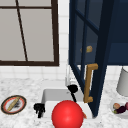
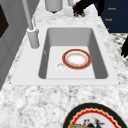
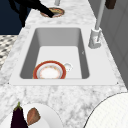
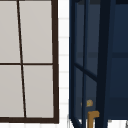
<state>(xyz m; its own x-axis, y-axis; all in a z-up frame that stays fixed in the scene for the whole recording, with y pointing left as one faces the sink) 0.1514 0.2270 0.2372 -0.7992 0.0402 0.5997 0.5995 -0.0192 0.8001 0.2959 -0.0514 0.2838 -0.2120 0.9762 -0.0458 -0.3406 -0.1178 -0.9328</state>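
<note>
Big and round, a red ball [image 1: 67, 114] is sitting closest to us in the front view, low in the middle; it is hiding the front part of the sink [image 1: 53, 94]. Just to its left, the left hand [image 1: 39, 108] is hanging at the sink's front left corner; I cannot tell if it is loose or clenched. The right hand [image 1: 72, 88] is floating over the back of the sink, between the tap [image 1: 67, 77] and the yellow handle [image 1: 88, 82] of the blue cabinet door [image 1: 102, 50]; the door is standing open; I cannot tell this hand's grip either.

On the counter at the left, a plate with a dark rim [image 1: 24, 103] is lying near the left hand but apart from it; at the right, a white dish [image 1: 112, 103] is holding vegetables, and a grey pot [image 1: 123, 82] is standing behind it.

Down in the sink, a red-edged plate [image 2: 76, 59] is lying flat, touching the drain [image 2: 60, 66]. From the right side, a hand [image 3: 41, 8] is showing by the far dark-rimmed plate; an eggplant [image 3: 18, 117] is lying close to that camera.
</note>
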